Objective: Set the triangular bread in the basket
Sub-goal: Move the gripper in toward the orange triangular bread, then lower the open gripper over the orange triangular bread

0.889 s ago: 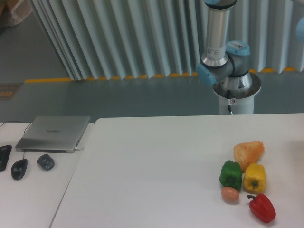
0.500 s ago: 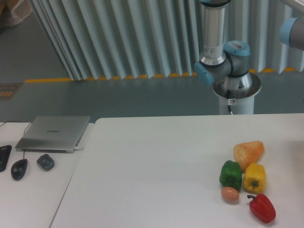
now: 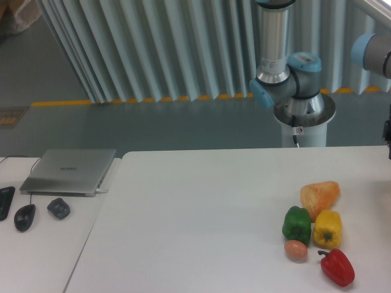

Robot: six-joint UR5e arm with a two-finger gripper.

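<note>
Sitting at the far left edge of the smaller desk (image 3: 43,244) is a dark keyboard (image 3: 5,202), only partly in view. Next to it lies a black mouse (image 3: 24,217), and just beside that a small dark gray lump (image 3: 58,208). Behind them rests a shut silver laptop (image 3: 68,171).

A bigger white desk (image 3: 201,220) fills the middle and the right. Its food is all bunched up near the right side. The green pepper (image 3: 296,224) stands at the left of the bunch, and the small brown egg (image 3: 295,249) lies just in front of it. The triangular bread (image 3: 319,197) lies flat on the white desk at the back of the bunch, touching the green pepper and the yellow pepper (image 3: 327,228). The red pepper (image 3: 336,267) lies at the front, closest to the camera.

Behind the white desk stands the robot arm (image 3: 287,73) on its round base. A bit of dark gear (image 3: 387,131) peeks in at the right edge, high above the food. It is cut off there, so I cannot tell if the jaws are spread or pressed together
</note>
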